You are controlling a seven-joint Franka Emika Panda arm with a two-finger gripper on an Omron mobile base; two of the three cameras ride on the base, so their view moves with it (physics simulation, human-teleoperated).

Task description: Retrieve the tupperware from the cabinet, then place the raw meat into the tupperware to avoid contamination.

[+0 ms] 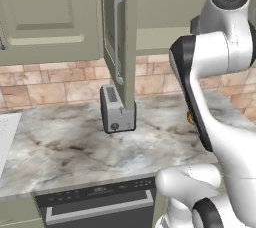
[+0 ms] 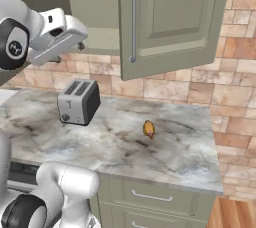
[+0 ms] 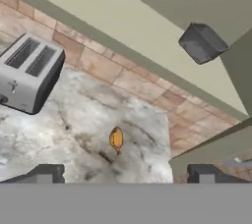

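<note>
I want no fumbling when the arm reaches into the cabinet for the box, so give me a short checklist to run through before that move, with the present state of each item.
1. Cabinet door swung open: ok.
2. Dark grey box inside the cabinet, seen from the hand view: ok.
3. Pincer open with nothing between its tips: ok.
4. Raw meat lying alone on the counter, apart from the toaster: ok.
5. Open door edge hangs in front of the toaster in the left base view; whether the arm's path to the box clears it: cannot tell.
</note>
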